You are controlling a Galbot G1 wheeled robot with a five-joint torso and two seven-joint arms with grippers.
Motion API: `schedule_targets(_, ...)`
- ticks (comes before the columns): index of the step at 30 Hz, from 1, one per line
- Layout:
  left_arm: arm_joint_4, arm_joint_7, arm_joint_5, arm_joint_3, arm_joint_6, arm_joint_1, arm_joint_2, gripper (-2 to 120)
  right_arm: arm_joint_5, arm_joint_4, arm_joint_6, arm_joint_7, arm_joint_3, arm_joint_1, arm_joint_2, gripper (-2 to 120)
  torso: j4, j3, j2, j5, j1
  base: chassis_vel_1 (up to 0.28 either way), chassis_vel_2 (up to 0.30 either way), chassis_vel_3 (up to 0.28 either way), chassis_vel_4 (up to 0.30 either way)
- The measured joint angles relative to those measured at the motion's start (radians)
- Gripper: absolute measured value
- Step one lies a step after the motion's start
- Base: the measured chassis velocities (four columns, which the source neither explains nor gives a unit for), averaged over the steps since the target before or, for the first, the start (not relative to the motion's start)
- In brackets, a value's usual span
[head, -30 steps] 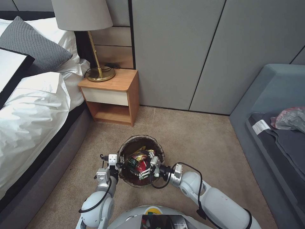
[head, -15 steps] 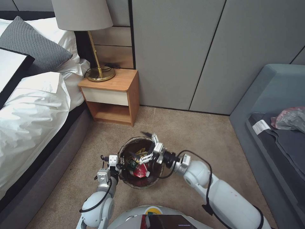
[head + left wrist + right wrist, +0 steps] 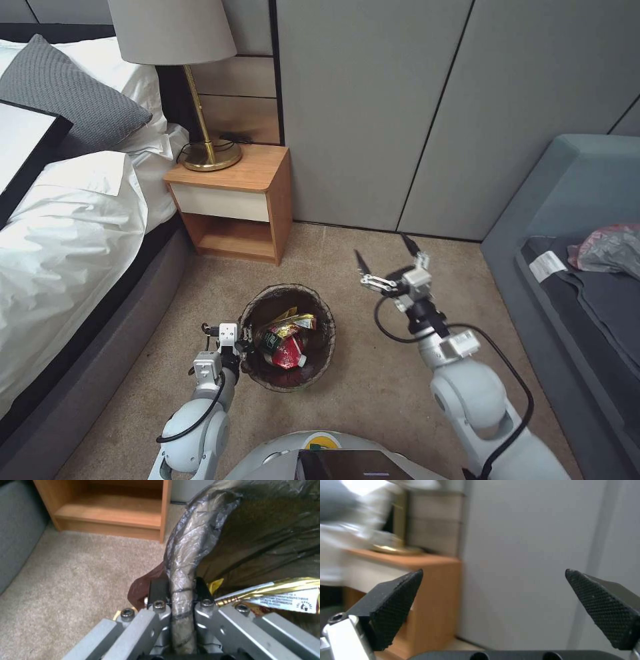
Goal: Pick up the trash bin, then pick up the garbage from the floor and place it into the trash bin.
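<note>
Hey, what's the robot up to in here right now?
It's collecting litter. The left gripper is clamped on the rim of the trash bin, which holds wrappers and other garbage. The right gripper is open and empty, raised above the carpet beside the bin.

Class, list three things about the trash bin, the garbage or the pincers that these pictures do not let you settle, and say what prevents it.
1. The trash bin's outer wall: head view looks down into it, and the bag liner covers the rim.
2. Garbage lower in the bin: hidden under the top wrappers in head view.
3. Print on the gold wrapper: too small, cut by the left wrist view's edge.
4. Lamp base: blurred in right wrist view.
</note>
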Motion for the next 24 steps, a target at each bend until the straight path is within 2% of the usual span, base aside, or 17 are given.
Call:
schedule_targets(2, 0.0, 0.0, -0.002, -0.001, -0.002, 0.0, 0.001, 2, -0.003, -0.016, 0.009, 0.019, 0.009, -0.017, 0.019, 100, 0.0002, 0.0, 0.0, 0.0001, 0.0, 0.0, 0.0, 0.0, 0.0)
schedule_targets(4, -0.001, 0.002, -0.008, -0.004, -0.01, 0.002, 0.003, 2, -0.014, -0.071, 0.044, 0.054, 0.029, -0.062, 0.069, 100, 0.0003, 0.0, 0.0, 0.0001, 0.0, 0.0, 0.0, 0.0, 0.0)
schedule_targets(8, -0.003, 0.002, -0.011, -0.007, -0.014, 0.003, 0.004, 2, -0.017, -0.113, 0.064, 0.064, 0.033, -0.087, 0.096, 100, 0.0003, 0.0, 0.0, 0.0, 0.0, 0.0, 0.0, 0.0, 0.0)
schedule_targets(11, -0.009, 0.003, -0.017, -0.007, -0.02, 0.005, 0.004, 2, -0.036, -0.222, 0.135, 0.08, 0.027, -0.099, 0.135, 100, 0.0003, 0.0, 0.0, 0.0001, 0.0, 0.0, 0.0, 0.0, 0.0)
schedule_targets(15, -0.013, 0.004, -0.018, -0.006, -0.021, 0.01, 0.004, 2, -0.058, -0.278, 0.181, 0.088, 0.022, -0.086, 0.153, 100, 0.0004, 0.0, 0.0, 0.0001, 0.0, 0.0, 0.0, 0.0, 0.0)
schedule_targets(24, -0.014, 0.004, -0.016, -0.002, -0.021, 0.01, -0.002, 2, -0.061, -0.3, 0.218, 0.075, 0.014, -0.055, 0.164, 100, 0.0003, 0.0, 0.0, 0.0, 0.0, 0.0, 0.0, 0.0, 0.0)
